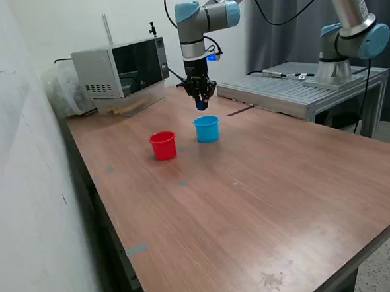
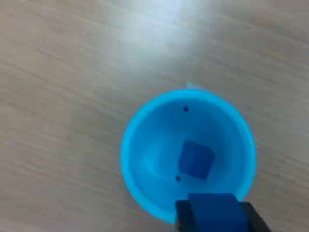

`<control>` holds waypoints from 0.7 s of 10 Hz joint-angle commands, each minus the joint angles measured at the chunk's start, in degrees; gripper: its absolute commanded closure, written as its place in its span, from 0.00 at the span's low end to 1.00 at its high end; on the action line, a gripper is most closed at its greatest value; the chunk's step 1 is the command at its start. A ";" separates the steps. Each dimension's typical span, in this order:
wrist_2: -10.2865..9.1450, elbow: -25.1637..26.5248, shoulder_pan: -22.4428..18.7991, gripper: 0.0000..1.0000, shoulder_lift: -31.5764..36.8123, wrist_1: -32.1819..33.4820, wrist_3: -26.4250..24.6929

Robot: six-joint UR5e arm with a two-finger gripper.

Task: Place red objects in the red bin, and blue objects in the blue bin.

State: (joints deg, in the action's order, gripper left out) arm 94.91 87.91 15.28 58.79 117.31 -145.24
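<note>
One dark blue cube (image 2: 195, 159) is seen already lying in the blue cup (image 2: 140, 145), a second blue cube (image 2: 215, 212) is held clamped in the gripper (image 1: 201, 105) above its rim, at about 11 o'clock in the exterior view, while the red cup's (image 1: 163, 145) contents cannot be judged.

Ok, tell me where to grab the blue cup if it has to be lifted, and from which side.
Grip the blue cup by its rim, coming straight down from above with one finger inside and one outside the wall. It stands upright with its mouth open, and its tapered round sides would probably slip in a side pinch. Keep clear of the blue cube lying on its floor.
</note>
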 commanded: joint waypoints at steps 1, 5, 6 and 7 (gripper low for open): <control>0.45 1.55 0.71 1.00 0.01 -0.07 1.27; 1.67 2.53 0.71 0.00 -0.16 0.19 1.63; 2.03 2.00 0.80 0.00 -0.25 0.37 1.63; 2.04 1.65 1.06 0.00 -0.34 0.46 1.63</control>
State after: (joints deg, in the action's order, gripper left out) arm 96.59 90.01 16.12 58.56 117.60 -143.63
